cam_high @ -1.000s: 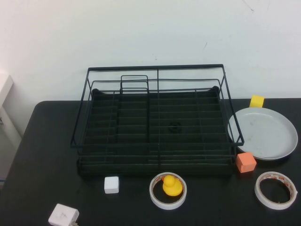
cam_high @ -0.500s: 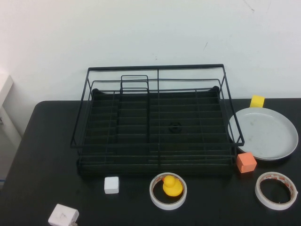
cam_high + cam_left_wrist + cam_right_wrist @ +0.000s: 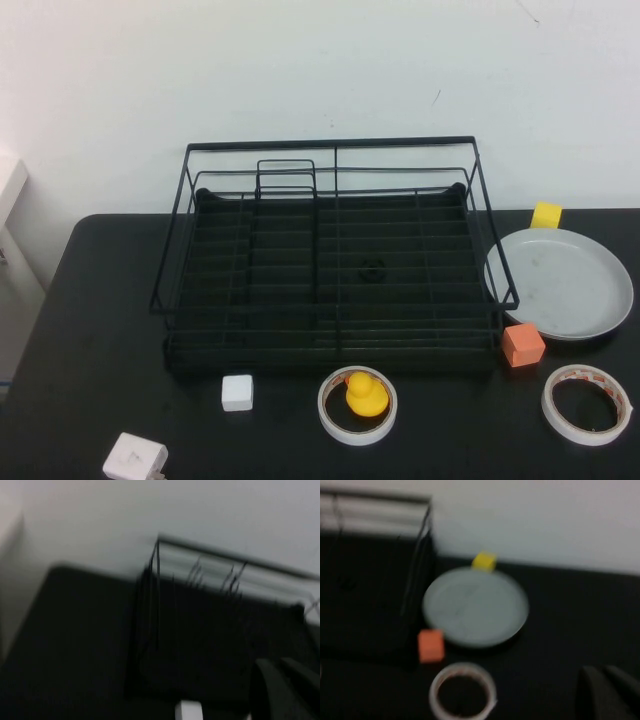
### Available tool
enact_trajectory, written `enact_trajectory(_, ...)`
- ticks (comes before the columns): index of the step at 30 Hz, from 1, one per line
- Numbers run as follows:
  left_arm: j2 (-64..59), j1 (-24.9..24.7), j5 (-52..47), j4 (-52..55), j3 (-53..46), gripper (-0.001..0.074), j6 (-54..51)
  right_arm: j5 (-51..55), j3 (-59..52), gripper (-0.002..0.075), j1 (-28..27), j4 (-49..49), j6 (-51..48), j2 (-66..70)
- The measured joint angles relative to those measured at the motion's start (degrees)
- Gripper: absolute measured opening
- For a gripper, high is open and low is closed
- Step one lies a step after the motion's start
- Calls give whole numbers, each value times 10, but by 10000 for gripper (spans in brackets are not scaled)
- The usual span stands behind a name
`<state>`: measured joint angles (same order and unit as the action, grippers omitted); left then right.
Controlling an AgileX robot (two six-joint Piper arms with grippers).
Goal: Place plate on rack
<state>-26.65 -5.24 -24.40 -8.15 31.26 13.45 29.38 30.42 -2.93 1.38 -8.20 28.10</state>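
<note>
The light-grey plate (image 3: 565,285) lies flat on the black table, just right of the rack (image 3: 330,250), touching or nearly touching its right rail. The black wire rack stands mid-table and holds nothing. Neither arm shows in the high view. My right gripper (image 3: 605,692) hovers over the table near the front right, short of the plate (image 3: 475,607), with the rack's end (image 3: 415,575) beyond. Its dark fingers sit together, holding nothing. My left gripper (image 3: 281,692) is high at the front left, facing the rack's left end (image 3: 155,605), fingers together and empty.
An orange cube (image 3: 523,345) sits against the plate's front edge and a yellow block (image 3: 546,214) behind it. A tape ring (image 3: 587,403) lies front right. Another tape ring (image 3: 335,415) holds a yellow duck (image 3: 366,392). A white cube (image 3: 237,392) and a white box (image 3: 134,460) lie front left.
</note>
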Motion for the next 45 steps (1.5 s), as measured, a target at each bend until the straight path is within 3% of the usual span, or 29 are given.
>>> enact_trajectory(9,-147,0,-82,-42,2,-1,0,57,95,-2,0,248,-282,306)
enact_trajectory(12,-182,0,-110,-43,2,-1,0,50,121,-2,0,297,-326,410)
enact_trajectory(21,-207,0,-112,-38,2,-1,-1,41,261,34,-3,323,-309,674)
enact_trajectory(29,-207,0,-103,-29,2,-1,-4,68,379,327,-69,333,-213,828)
enact_trajectory(31,-207,0,-90,-29,2,-1,-8,69,393,368,-87,333,-209,850)
enact_trajectory(39,-207,0,-52,-27,-18,-1,-14,47,432,396,-113,399,-236,918)
enact_trajectory(45,-207,0,-47,-27,-20,-1,-19,34,452,368,-112,466,-280,976)
